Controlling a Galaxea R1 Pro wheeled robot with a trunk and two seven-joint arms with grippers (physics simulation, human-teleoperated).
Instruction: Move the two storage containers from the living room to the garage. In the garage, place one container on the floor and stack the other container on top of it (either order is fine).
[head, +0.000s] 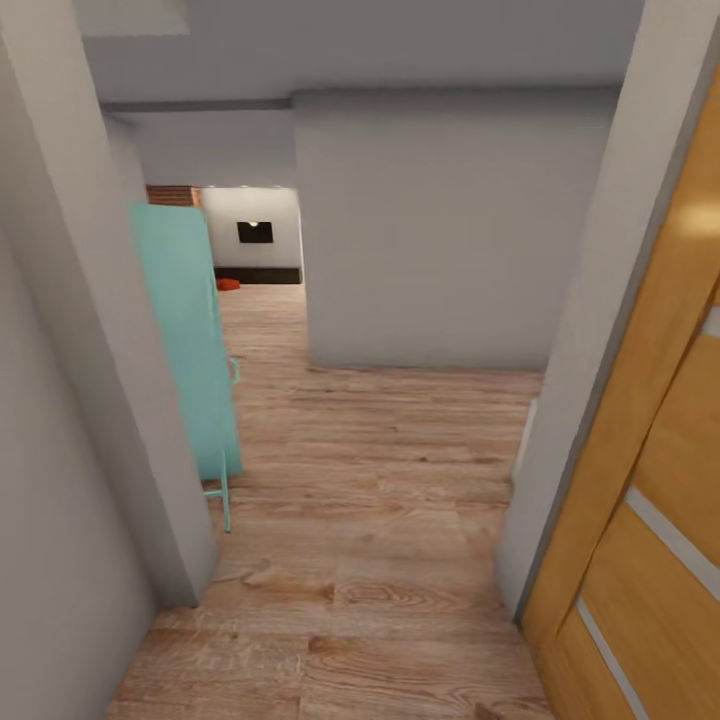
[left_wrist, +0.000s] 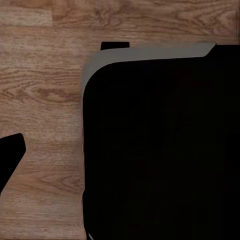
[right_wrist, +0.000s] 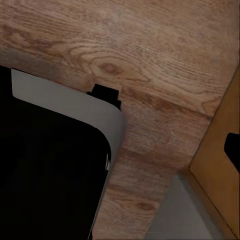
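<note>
I am in a doorway, looking down a hallway with a light wood-plank floor (head: 380, 500). Far down the hall, by a dark hearth (head: 258, 273) and a strip of brick (head: 172, 195), a small red-orange shape (head: 228, 284) lies on the floor. It is too small to tell whether it is a storage container. In the left wrist view a dark fingertip (left_wrist: 10, 152) pokes in over the planks. Another dark fingertip (right_wrist: 232, 150) is in the right wrist view, in front of the honey-wood door. Neither view shows whether the fingers are open or shut.
A honey-wood door (head: 660, 450) with frosted strips stands open at the right. Grey wall posts (head: 120, 380) frame the doorway. A teal panel with a thin frame (head: 190, 340) stands along the left. A grey wall (head: 440, 230) blocks the hall ahead on the right. My black base (left_wrist: 160, 150) is below both wrists.
</note>
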